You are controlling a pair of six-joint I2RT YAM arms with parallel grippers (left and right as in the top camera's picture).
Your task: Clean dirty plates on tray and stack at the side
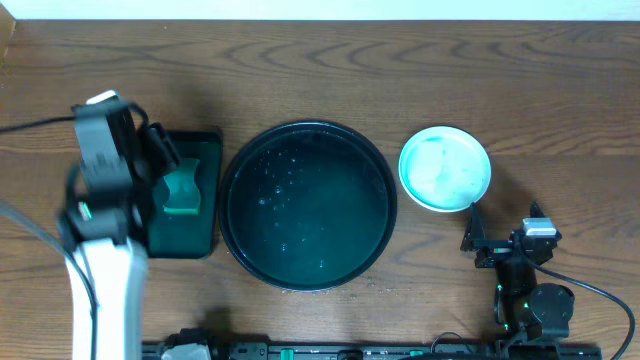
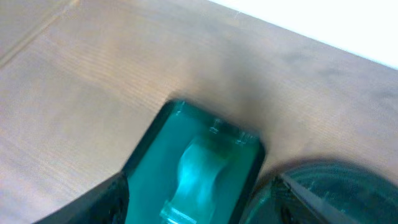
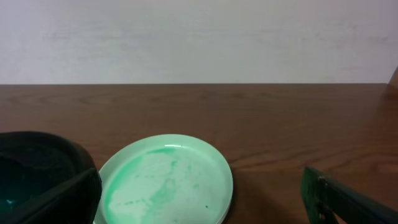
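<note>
**On the table: plate beside the tray, both grippers free**

At the middle of the wooden table (image 1: 330, 70) sits the round dark tray (image 1: 232, 215). Its floor is speckled with droplets and carries no plate. To its left, just beside the rim, lies a small tray (image 1: 200, 240), rectangular and dark green. The left arm hangs over this small tray's outer edge.

To the right of the tray, close to its rim but apart from it, lies a pale-teal plate (image 3: 165, 180). Faint green streaks cross its face in the right wrist view. Whether other plates lie beneath it I cannot tell.

A teal block (image 1: 183, 190) rests inside the small tray.

The left gripper (image 2: 202, 180) is above that block, its jaws spread wide and holding nothing. The right gripper (image 3: 200, 186) is low near the table's front right, just in front of the plate. Its fingers (image 3: 62, 199) are parted, with nothing between them.
</note>
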